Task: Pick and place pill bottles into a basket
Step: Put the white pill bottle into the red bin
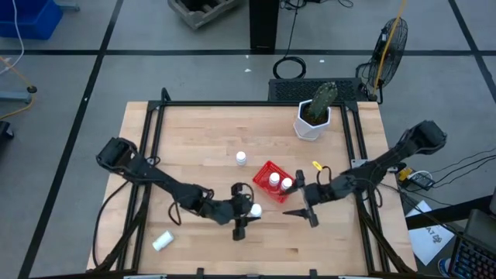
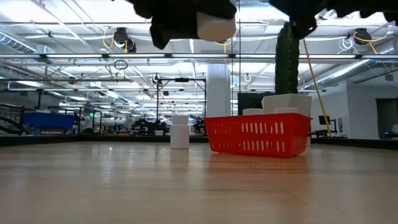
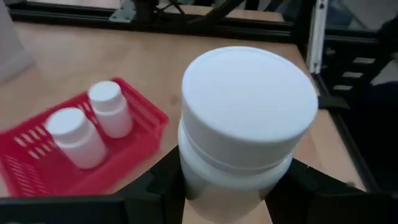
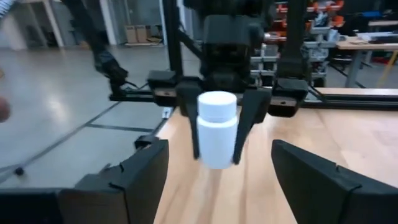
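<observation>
The left gripper (image 1: pixel 252 212) is clamped on a bottle (image 1: pixel 255 210), held upright and clear of the table (image 1: pixel 201 147); its wrist view shows the fingers (image 3: pixel 155 186) pinching the body just under the cap. Just beyond it sits the basket (image 1: pixel 268 168), already holding two bottles (image 1: pixel 280 182). The right gripper (image 1: pixel 304 211) hovers on the other side of the held bottle, its fingers spread with nothing between them. Farther from the left gripper, one bottle (image 1: pixel 241 158) stands to the left of the basket and another (image 1: pixel 162 241) lies on its side back toward the table's near edge. The likely trouble is in the drop: the basket is small and partly full, so a release off-centre could land the bottle on a cap or the rim and tip it out, or nudge the light basket. The right gripper is close enough that a careless swing might clip it.
</observation>
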Action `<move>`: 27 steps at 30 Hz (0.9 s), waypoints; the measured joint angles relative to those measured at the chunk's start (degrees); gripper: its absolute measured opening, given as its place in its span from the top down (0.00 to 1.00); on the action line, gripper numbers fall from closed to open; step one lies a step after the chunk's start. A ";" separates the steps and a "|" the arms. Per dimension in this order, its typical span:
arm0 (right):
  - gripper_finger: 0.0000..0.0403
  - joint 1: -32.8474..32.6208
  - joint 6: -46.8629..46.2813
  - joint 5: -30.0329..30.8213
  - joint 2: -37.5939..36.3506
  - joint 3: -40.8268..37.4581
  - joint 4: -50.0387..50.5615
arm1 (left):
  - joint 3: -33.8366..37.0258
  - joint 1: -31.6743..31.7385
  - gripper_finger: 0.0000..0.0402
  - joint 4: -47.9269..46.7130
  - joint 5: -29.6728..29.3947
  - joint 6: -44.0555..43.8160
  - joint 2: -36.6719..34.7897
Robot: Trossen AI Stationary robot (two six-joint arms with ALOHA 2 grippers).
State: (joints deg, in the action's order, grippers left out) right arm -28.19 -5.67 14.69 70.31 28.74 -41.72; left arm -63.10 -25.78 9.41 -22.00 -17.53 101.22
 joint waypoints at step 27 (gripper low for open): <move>0.34 10.30 -1.11 -10.41 16.56 17.03 8.77 | -3.92 3.97 0.58 -12.94 2.58 -1.82 -0.04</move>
State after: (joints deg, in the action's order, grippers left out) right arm -17.89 -6.78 4.28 86.87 45.77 -32.95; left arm -67.02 -21.80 -3.53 -19.42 -19.35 101.19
